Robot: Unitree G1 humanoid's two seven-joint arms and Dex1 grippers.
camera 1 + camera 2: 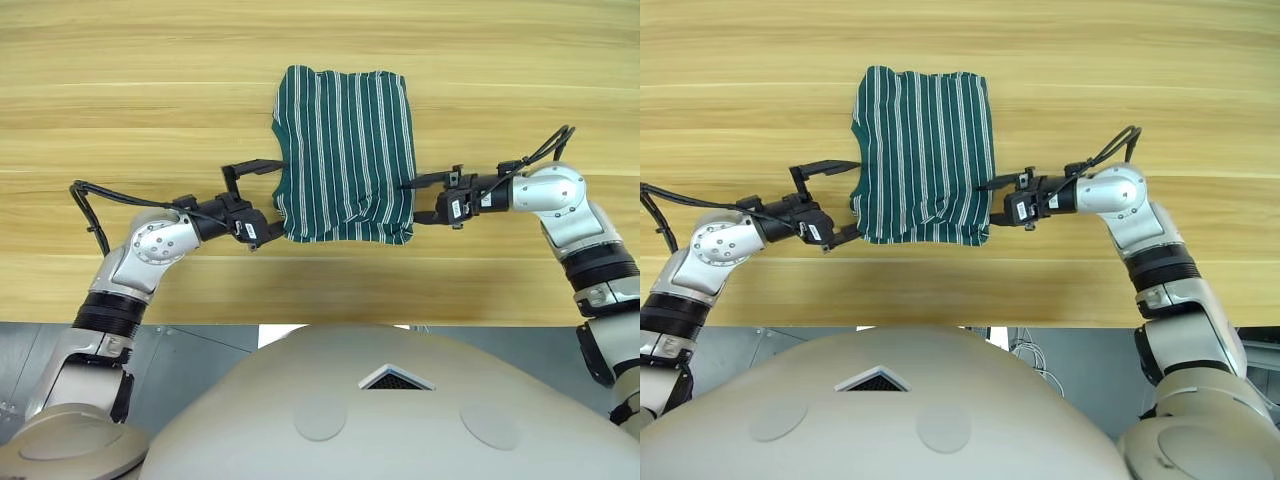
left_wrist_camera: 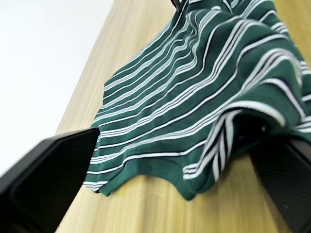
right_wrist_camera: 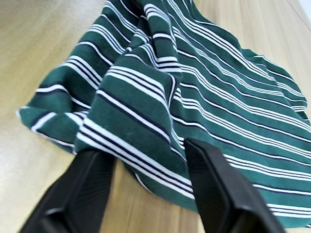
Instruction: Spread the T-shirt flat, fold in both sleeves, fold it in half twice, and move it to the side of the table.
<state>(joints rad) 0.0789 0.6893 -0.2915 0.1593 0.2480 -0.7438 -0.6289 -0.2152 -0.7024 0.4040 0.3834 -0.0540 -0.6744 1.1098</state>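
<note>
Looking down on the wooden surface [image 1: 120, 80], the green striped T-shirt [image 1: 345, 150] lies near the middle, gathered into a rough upright rectangle with its stripes running away from the robot. The far edge sits fairly neat, while the near edge is rumpled and bunched, most of all at its right corner. And here's the left arm [image 1: 150, 250], low on the surface at the shirt's near left side. The left jaws are spread wide apart, one finger [image 1: 252, 167] just beside the left edge, the other [image 1: 262, 236] at the near left corner. Over to the right arm [image 1: 560, 195], level with the shirt's near right corner. The right jaws are apart as well, straddling the bunched cloth at that edge, not closed on it.
</note>
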